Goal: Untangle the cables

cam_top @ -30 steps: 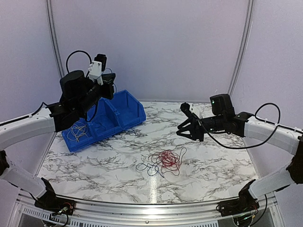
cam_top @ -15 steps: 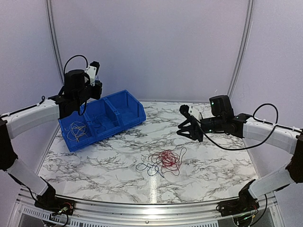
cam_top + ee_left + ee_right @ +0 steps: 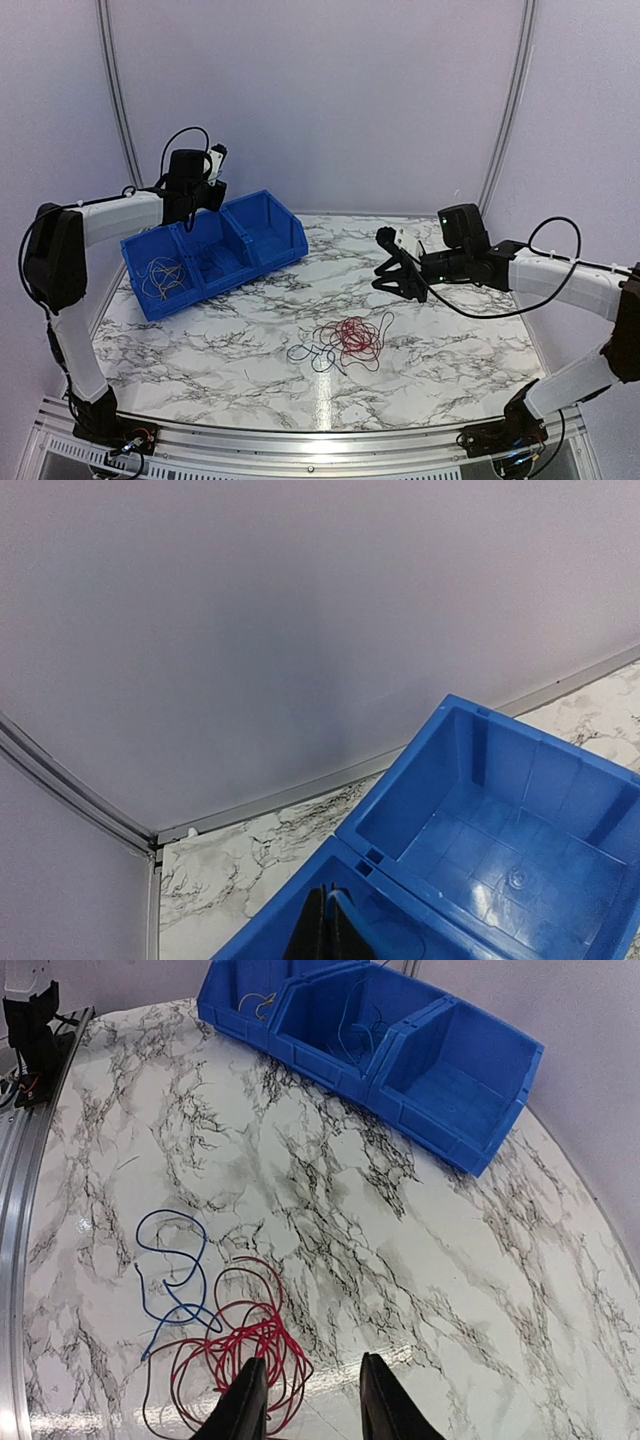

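The cables [image 3: 343,341] lie tangled mid-table: a red coil [image 3: 240,1345], a looping blue wire [image 3: 170,1260] beside it, and a dark strand. My right gripper [image 3: 381,263] hovers open above the table, just behind and to the right of the tangle. In the right wrist view it [image 3: 311,1360] holds nothing, and one finger sits over the red coil's edge. My left gripper [image 3: 208,192] is shut above the blue bin [image 3: 285,248]. In the left wrist view its fingertips [image 3: 330,925] are pressed together over the middle compartment. A thin blue streak beside them cannot be identified.
The bin has three compartments. Whitish wires [image 3: 255,1002] lie in the left one and a blue wire [image 3: 360,1025] in the middle one. The right one [image 3: 450,1090] holds nothing. The back wall rises close behind the bin. A metal rail [image 3: 320,435] edges the table's front.
My left arm has folded back and to the left, and its gripper has swung from in front of the bin to above its back rim. The right gripper crept slightly left. The cables have not moved.
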